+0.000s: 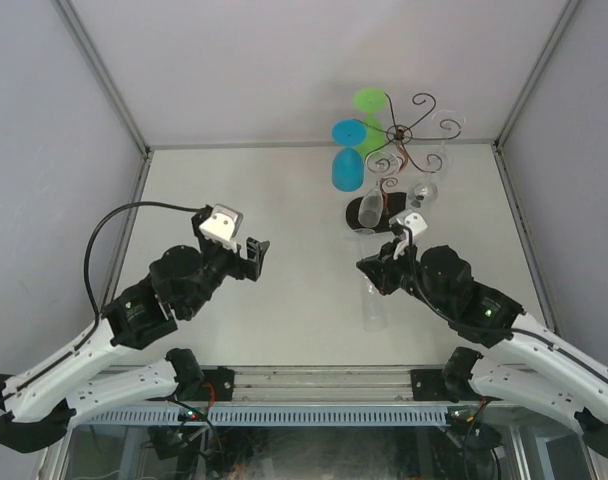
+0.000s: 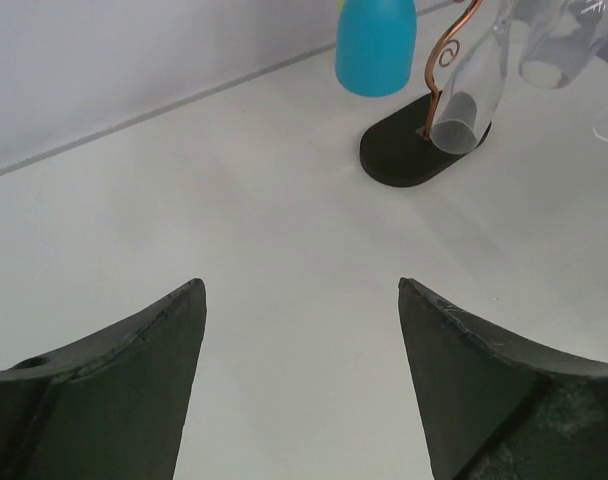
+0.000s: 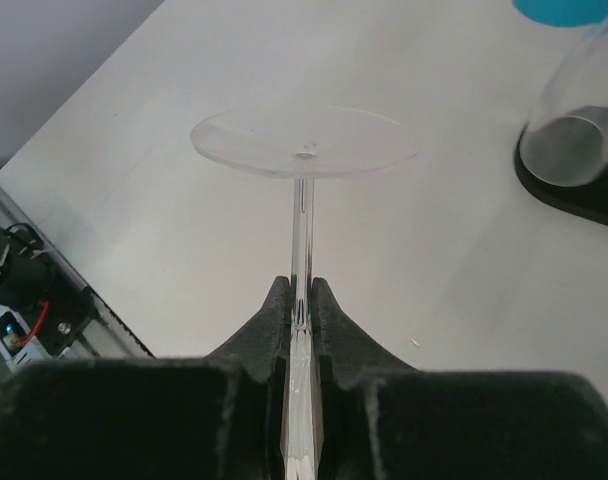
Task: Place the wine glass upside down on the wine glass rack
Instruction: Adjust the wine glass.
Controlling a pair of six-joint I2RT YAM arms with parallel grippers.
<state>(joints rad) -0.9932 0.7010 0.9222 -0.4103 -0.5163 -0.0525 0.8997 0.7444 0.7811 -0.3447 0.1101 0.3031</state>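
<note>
I'm looking at the white table with both arms over it, the left arm reaching in from the near left and the right arm from the near right. The wine glass rack stands towards the far right corner, its black oval base flat on the table and its spiral arms spread above. A blue glass and a green glass hang on its left side, bowls down. A clear glass hangs low over the base, and a second clear one hangs to the right.

Now the wine glass: the right gripper has it, fingers pinched tight on the thin stem, the round foot out beyond the fingertips. From above it sits between the rack and the near edge, just short of the base.

The left gripper hangs over the middle of the table, fingers spread wide with nothing between them, well apart from the rack.
</note>
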